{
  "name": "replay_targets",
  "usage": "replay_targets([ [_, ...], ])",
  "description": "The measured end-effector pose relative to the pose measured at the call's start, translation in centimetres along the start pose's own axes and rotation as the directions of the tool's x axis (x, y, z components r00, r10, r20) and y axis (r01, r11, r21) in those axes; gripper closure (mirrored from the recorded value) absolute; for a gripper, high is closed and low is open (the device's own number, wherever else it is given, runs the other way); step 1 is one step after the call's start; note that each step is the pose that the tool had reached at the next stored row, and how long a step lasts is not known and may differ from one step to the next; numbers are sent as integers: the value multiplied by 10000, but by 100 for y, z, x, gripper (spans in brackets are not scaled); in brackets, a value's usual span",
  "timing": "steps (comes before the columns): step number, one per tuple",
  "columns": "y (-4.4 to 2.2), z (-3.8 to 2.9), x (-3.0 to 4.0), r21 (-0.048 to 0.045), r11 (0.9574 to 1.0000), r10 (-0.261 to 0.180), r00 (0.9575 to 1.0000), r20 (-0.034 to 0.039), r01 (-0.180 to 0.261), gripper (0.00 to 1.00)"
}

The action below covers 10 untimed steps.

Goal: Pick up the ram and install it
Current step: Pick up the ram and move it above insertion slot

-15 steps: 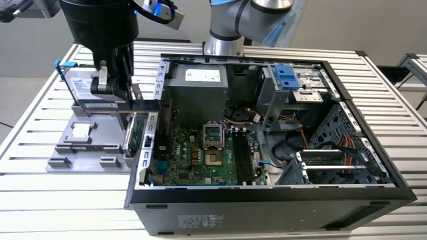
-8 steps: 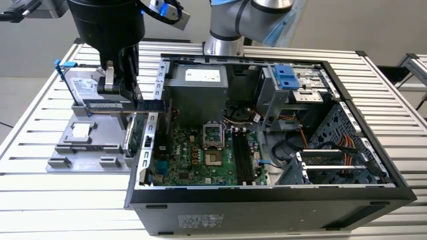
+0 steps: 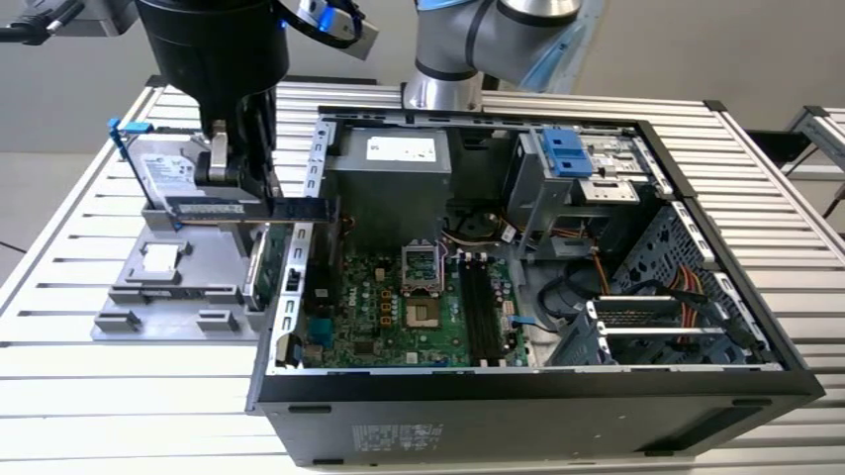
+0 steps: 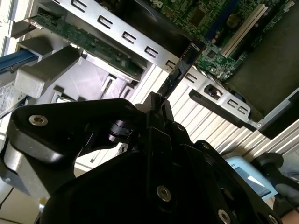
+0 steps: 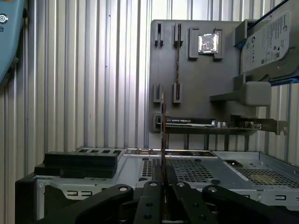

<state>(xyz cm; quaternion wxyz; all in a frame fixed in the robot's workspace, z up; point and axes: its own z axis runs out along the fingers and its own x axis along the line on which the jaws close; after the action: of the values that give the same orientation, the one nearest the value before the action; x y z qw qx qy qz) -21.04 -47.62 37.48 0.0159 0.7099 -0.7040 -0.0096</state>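
The gripper point(image 3: 247, 201) is seen closed tight on the ram point(image 3: 301, 208), with the stick pinched near its middle and both ends left free. In the exterior view the ram is carried level, in the air; one end is held out over the grey fixture point(image 3: 172, 297) and the other over the side wall of the open case point(image 3: 528, 416). Nothing is touched by the stick except the fingers. In the first wrist view the ram point(image 5: 162, 116) point(image 4: 180, 70) is seen edge-on, and in the second with its face at a slant, as a thin dark strip reaching straight out past the fingertips of the gripper point(image 5: 162, 173) point(image 4: 158, 103). The hard drive point(image 3: 169, 170) is propped on the fixture just behind the gripper. Below the gripper an expansion card point(image 5: 194, 122) is stood on edge in the fixture, close beside the case wall. The motherboard point(image 3: 383, 317) is laid flat inside the case, lower than the gripper and towards the exterior view's right. Its long dark memory slots point(image 3: 484, 307) are well apart from the held stick, so the ram is noted as lifted and not yet seated.
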Motion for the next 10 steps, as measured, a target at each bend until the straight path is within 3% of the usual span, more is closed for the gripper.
replay_targets([
  [10,-87,-3,1,-2,10000,18,10000,0,-18,100],
])
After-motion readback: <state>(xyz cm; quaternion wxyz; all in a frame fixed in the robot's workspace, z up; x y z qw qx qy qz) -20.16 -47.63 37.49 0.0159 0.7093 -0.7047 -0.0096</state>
